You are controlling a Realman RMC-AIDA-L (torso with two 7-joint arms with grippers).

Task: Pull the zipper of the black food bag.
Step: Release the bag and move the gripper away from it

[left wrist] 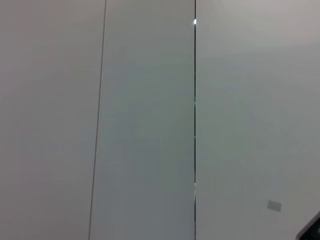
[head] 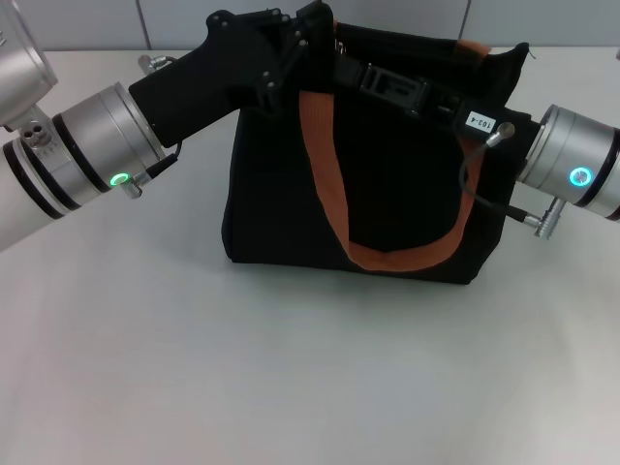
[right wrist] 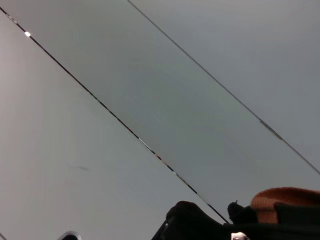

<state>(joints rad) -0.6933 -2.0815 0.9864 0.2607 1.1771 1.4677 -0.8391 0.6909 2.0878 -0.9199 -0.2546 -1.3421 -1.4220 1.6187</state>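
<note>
The black food bag [head: 387,184] stands upright in the middle of the table, an orange-brown strap handle [head: 325,174] looping down its face. My left gripper [head: 295,48] reaches in from the left and sits at the bag's top left corner. From the right, my right gripper [head: 373,77] lies along the bag's top edge, black against black fabric. The zipper is hidden among the grippers. In the right wrist view only a bit of black fabric [right wrist: 195,220] and orange strap [right wrist: 285,200] shows. The left wrist view shows only wall panels.
A pale grey table [head: 291,368] spreads in front of the bag and to both sides. A grey panelled wall [left wrist: 150,120] stands behind. A thin cable [head: 475,189] hangs from my right wrist in front of the bag's right side.
</note>
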